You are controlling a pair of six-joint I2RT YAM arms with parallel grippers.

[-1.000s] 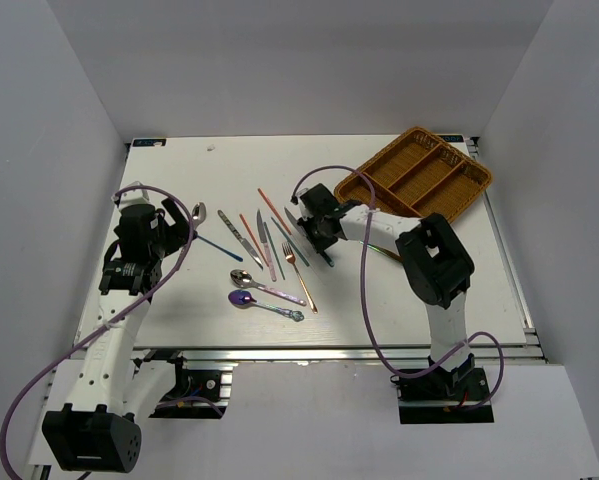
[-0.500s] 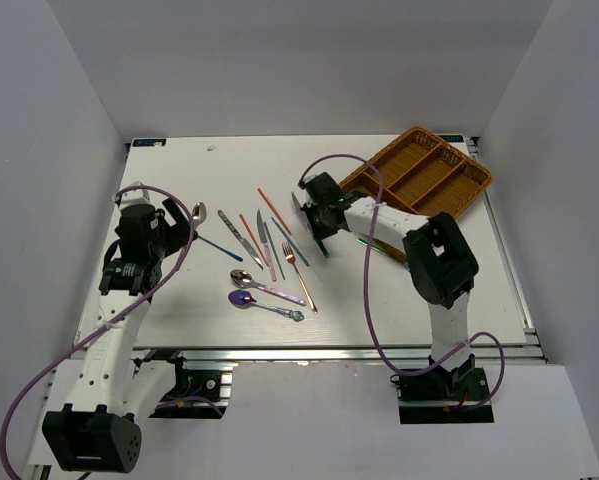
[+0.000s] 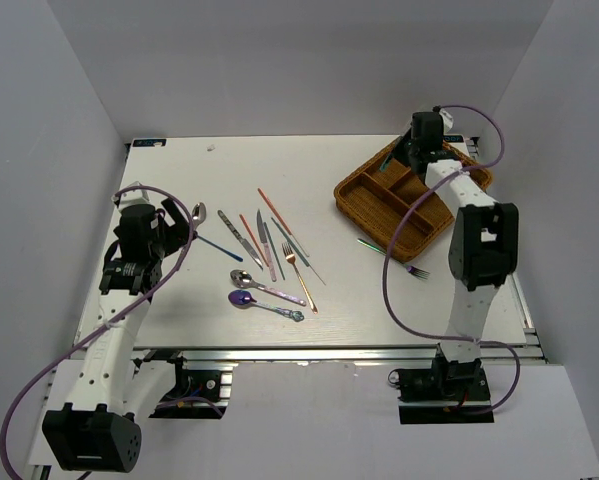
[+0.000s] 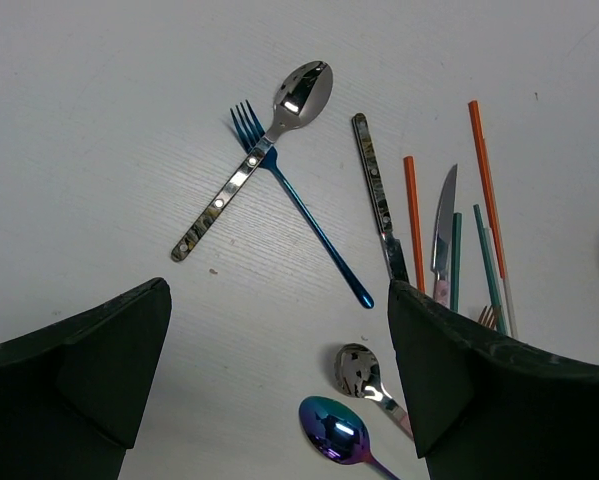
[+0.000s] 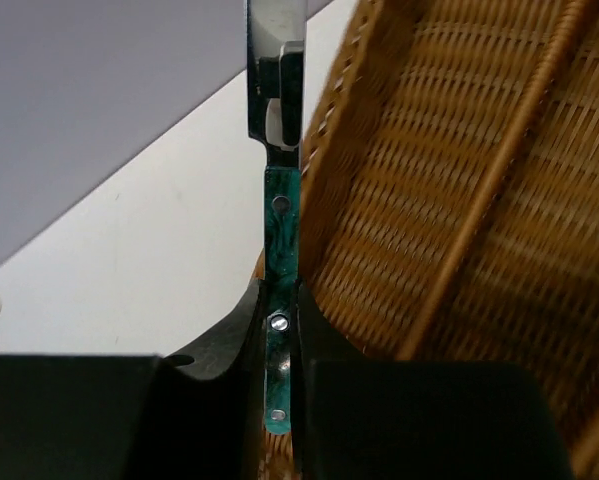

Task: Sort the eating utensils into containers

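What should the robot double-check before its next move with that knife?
1. Grip: ok; the right gripper is shut on the knife handle.
2. Knife inside the tray rim: cannot tell; it hangs at the far corner.
3. Visible compartments free: ok.
4. Other arm clear: ok; the left gripper is open above a spoon and a blue fork.
5. Sorting finished: not ok; utensils lie on the table.

White table (image 3: 179, 180) boxed in by plain walls (image 3: 279, 60).
Grey-white panels close the left, far and right sides; an aluminium rail (image 3: 309, 352) edges the table's near side; the light is soft and even.
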